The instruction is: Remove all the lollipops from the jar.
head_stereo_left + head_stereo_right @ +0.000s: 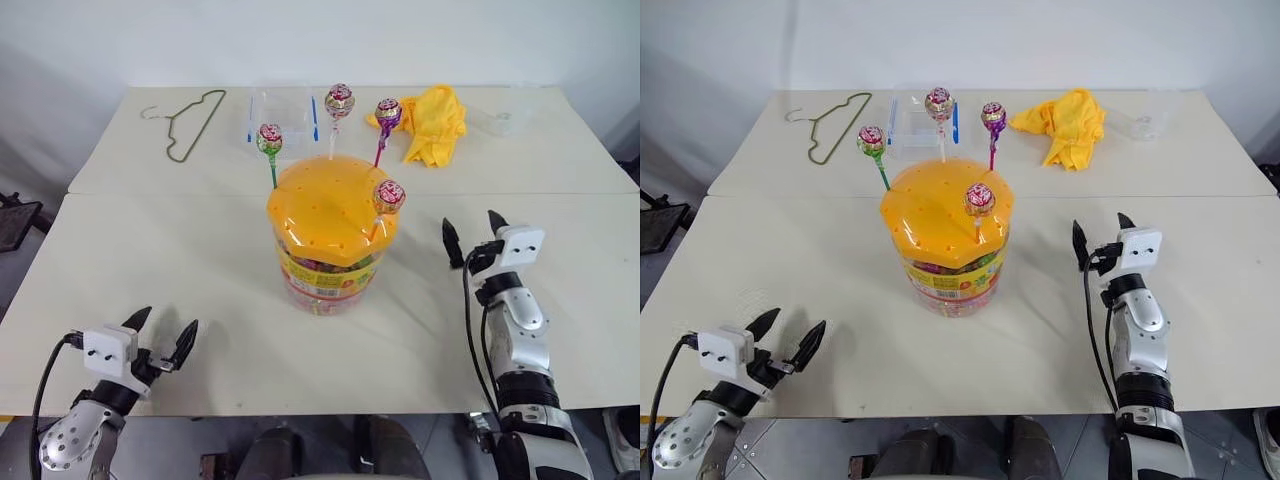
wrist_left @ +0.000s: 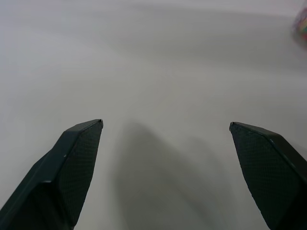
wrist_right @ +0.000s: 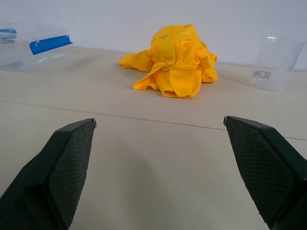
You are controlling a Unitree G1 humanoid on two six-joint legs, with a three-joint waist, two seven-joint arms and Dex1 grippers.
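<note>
1. The jar (image 1: 330, 250) stands mid-table, four lollipops (image 1: 388, 196) stuck upright in its orange lid (image 1: 325, 205).
2. My left gripper (image 1: 160, 335) hovers near the table's front edge, fingers wide, empty, well left of the jar.
3. My right gripper (image 1: 474, 238) is spread wide and empty, right of the jar, apart from it.

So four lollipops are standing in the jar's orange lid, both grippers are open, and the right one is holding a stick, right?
Not quite: the right gripper holds nothing. The left eye view shows it open beside the jar, clear of the four lollipops; the left gripper is open too.
</note>
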